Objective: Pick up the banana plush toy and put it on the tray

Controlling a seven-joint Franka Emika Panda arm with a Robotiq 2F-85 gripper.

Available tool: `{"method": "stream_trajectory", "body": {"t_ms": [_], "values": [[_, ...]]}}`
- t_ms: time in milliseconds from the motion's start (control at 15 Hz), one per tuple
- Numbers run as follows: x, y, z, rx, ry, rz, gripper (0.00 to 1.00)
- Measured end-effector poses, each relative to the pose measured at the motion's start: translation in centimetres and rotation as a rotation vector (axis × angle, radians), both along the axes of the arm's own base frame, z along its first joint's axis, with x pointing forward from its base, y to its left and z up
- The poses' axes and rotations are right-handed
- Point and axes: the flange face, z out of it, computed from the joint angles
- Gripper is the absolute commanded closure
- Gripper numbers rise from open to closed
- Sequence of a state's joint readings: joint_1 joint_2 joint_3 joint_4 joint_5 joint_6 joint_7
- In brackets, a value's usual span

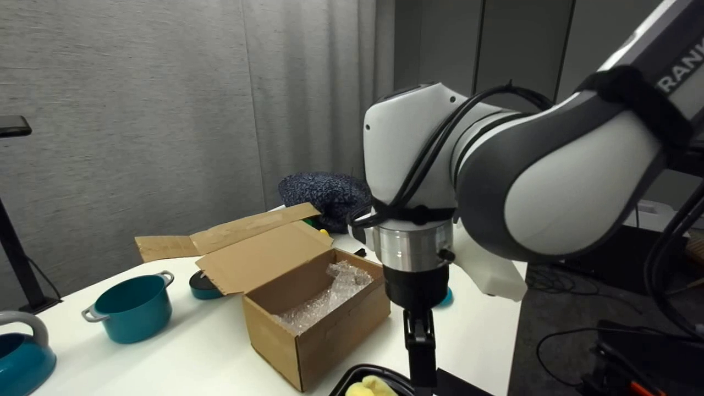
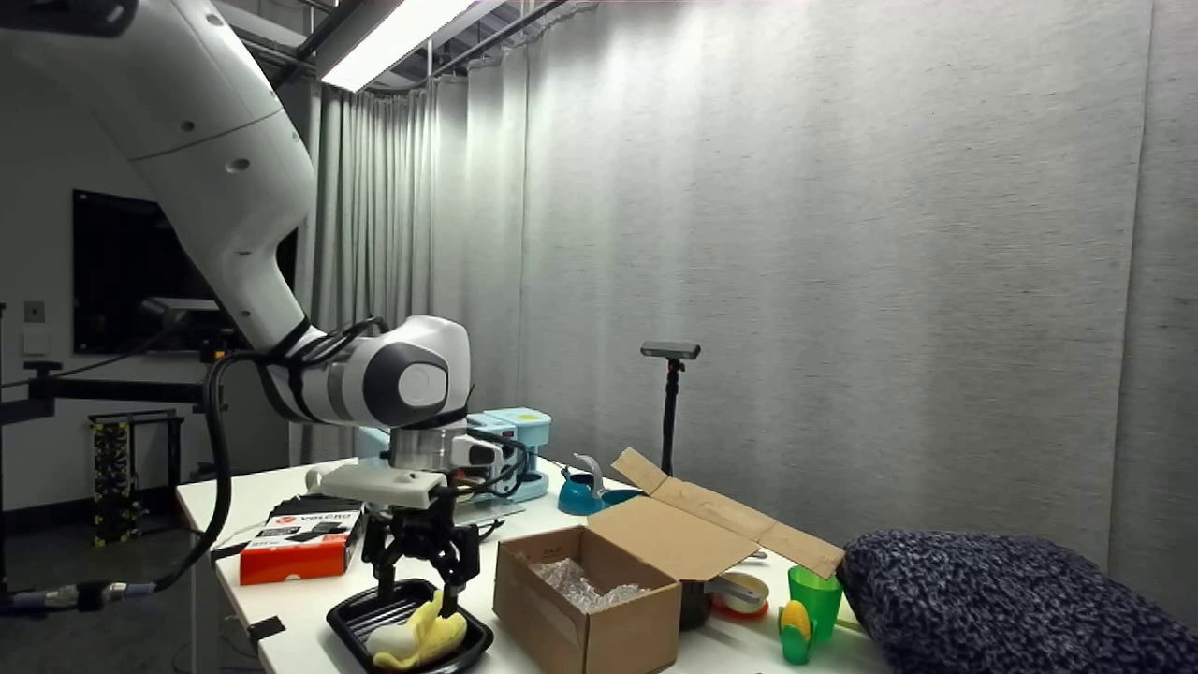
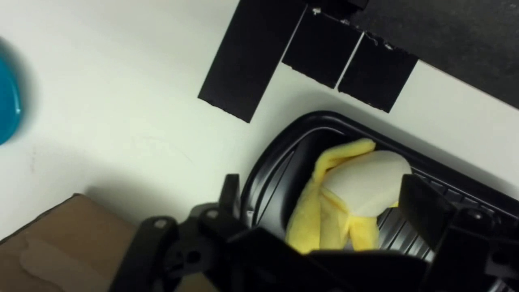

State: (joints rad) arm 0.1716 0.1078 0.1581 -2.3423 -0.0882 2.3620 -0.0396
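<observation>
Grey curtain [image 2: 805, 262], lit ceiling lamp [image 2: 398, 42]

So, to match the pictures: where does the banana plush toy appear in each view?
In an exterior view: the banana plush toy, at the bottom edge, just right of centre, partly cut off.
In an exterior view: the banana plush toy, near the bottom, left of centre.
In the wrist view: the banana plush toy, right of centre, mostly below mid-height.
Shared landmark: the black tray, holding it in each.

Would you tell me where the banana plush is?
In an exterior view, the banana plush lies at lower left, in the black tray beside the cardboard box.
</observation>
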Motion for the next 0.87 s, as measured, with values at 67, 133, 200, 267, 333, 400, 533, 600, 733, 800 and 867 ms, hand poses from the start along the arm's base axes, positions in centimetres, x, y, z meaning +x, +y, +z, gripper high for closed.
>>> {"method": "stream_trajectory", "body": {"t_ms": [67, 133, 200, 267, 333, 400, 533, 600, 733, 800, 867], "values": [[-0.1, -0.4, 1.0, -0.015, -0.003, -0.003, 0.00], [-0.1, -0.9, 1.9, -0.027, -0.009, -0.011, 0.00], [-0.1, -1.5, 2.8, -0.037, -0.015, -0.023, 0.00], [-0.1, -2.3, 3.5, -0.045, -0.018, -0.041, 0.00], [0.0, -3.1, 4.1, -0.049, -0.022, -0.062, 0.00], [0.1, -4.0, 4.6, -0.052, -0.024, -0.084, 0.00], [0.3, -5.8, 5.3, -0.052, -0.034, -0.137, 0.00], [0.4, -6.6, 5.6, -0.052, -0.040, -0.164, 0.00], [0.4, -8.1, 6.0, -0.055, -0.039, -0.206, 0.00], [0.3, -8.7, 6.1, -0.057, -0.031, -0.225, 0.00], [0.3, -9.0, 6.2, -0.059, -0.023, -0.236, 0.00]]}}
